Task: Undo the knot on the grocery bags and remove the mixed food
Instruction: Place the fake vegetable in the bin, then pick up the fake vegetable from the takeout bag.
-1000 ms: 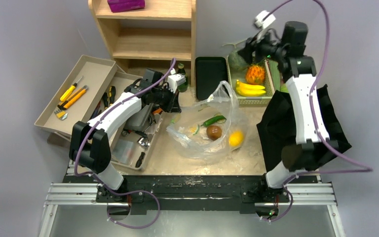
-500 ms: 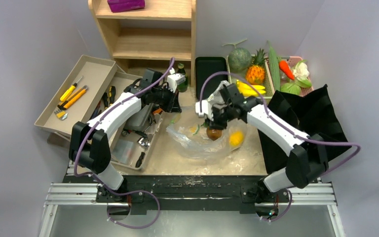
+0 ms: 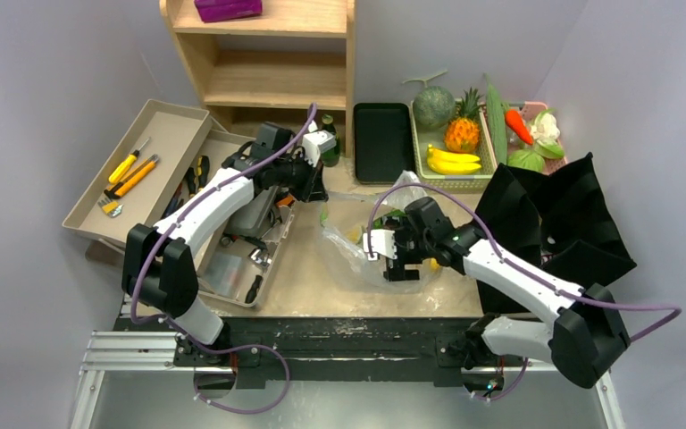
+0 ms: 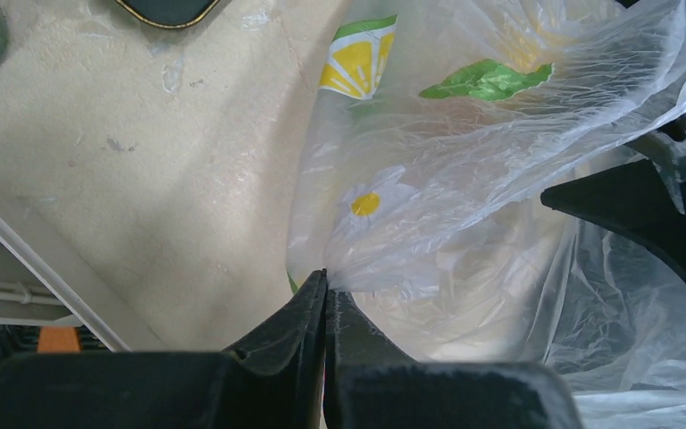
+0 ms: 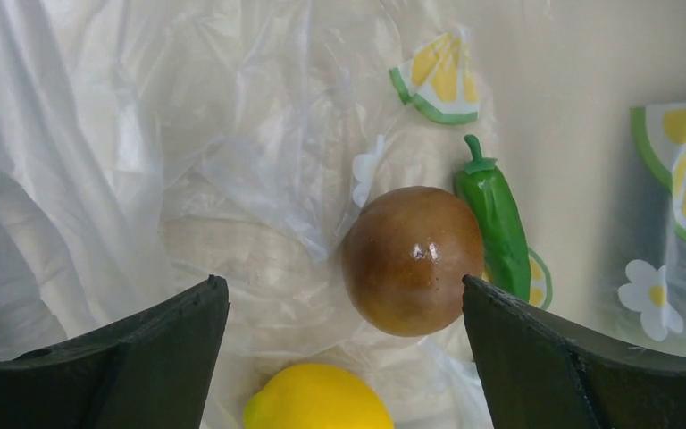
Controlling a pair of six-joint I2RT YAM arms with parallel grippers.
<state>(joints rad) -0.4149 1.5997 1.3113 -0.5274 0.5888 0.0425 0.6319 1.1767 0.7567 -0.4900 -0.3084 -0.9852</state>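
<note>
The see-through plastic grocery bag [image 3: 350, 246], printed with lemons and daisies, lies open at mid-table. My left gripper [image 3: 314, 189] is shut on its thin edge [image 4: 326, 288] and keeps it pulled taut. My right gripper [image 3: 400, 261] is open wide inside the bag, low over the food. Between its fingers [image 5: 344, 286] lie a brown round fruit [image 5: 411, 259] and a yellow lemon [image 5: 317, 398], with a green pepper [image 5: 498, 223] beside the fruit. The black cloth bag [image 3: 554, 223] slumps open at the right.
Two baskets [image 3: 464, 183] at the back hold a melon [image 3: 432, 107], pineapple, bananas, cucumber and carrot. A flat black tray [image 3: 381, 141] sits beside them. A wooden shelf [image 3: 272, 63] stands behind, and tool trays [image 3: 156, 161] are on the left.
My right arm swung down from the baskets at the back into the plastic bag, and its jaws opened wide. The left gripper stayed shut on the bag's edge.
</note>
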